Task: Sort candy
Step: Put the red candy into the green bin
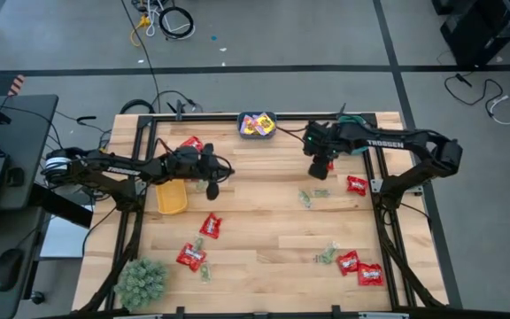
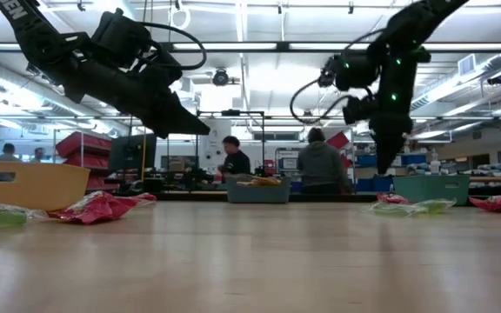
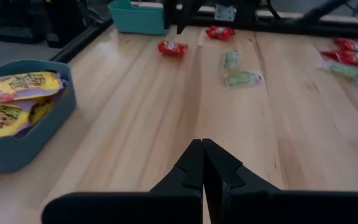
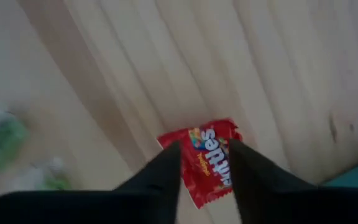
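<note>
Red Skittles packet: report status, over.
Right gripper open above red packet, packet flat on table, not gripped. Left gripper shut, empty, mid-table. Nothing in the way.

Looking down on your counter (image 1: 264,239), a bin (image 1: 257,125) holding packets sits at the 12 o'clock edge. An empty bin (image 1: 171,197) lies toward 9 o'clock, with the left gripper (image 1: 212,189) just beside it. The right gripper (image 1: 318,171) hangs toward 1 o'clock over one packet (image 4: 205,160). A plant ball (image 1: 142,282) rests at 7 o'clock. Loose packets (image 1: 359,268) cluster at 4 o'clock, others (image 1: 200,241) near 7.
</note>
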Controlling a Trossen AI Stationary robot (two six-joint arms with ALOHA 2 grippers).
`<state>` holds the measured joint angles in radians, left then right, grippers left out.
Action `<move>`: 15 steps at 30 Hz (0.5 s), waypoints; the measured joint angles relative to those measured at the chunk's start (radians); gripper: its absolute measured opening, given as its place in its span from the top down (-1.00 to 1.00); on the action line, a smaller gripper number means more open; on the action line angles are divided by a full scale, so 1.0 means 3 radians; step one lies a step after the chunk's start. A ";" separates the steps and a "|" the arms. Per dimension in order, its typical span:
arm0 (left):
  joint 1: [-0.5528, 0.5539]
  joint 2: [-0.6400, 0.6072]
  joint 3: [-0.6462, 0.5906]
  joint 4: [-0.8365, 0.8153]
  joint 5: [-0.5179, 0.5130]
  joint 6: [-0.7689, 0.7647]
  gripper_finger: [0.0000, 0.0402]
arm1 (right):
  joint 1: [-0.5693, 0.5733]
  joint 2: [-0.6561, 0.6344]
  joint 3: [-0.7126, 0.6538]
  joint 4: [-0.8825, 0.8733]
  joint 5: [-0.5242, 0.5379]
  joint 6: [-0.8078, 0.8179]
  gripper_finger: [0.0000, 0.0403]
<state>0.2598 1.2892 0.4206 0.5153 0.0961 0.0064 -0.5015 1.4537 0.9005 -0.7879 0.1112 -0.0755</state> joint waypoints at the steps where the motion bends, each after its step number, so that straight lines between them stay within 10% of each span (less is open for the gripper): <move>1: -0.0003 0.0000 0.0000 -0.0002 0.0019 0.0029 1.00 | -0.0021 0.0001 -0.0057 0.0048 0.0000 -0.0028 0.28; 9: -0.0003 0.0000 0.0000 0.0007 0.0044 0.0040 1.00 | -0.0189 0.0064 -0.0347 0.0397 0.0001 -0.0368 -0.47; 15: -0.0003 0.0000 0.0000 0.0002 0.0044 0.0042 1.00 | -0.0265 0.0337 -0.0406 0.0538 -0.0013 -0.0526 -0.68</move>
<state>0.2588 1.2892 0.4206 0.5159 0.1093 0.0189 -0.5809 1.5547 0.7788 -0.6266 0.1072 -0.2332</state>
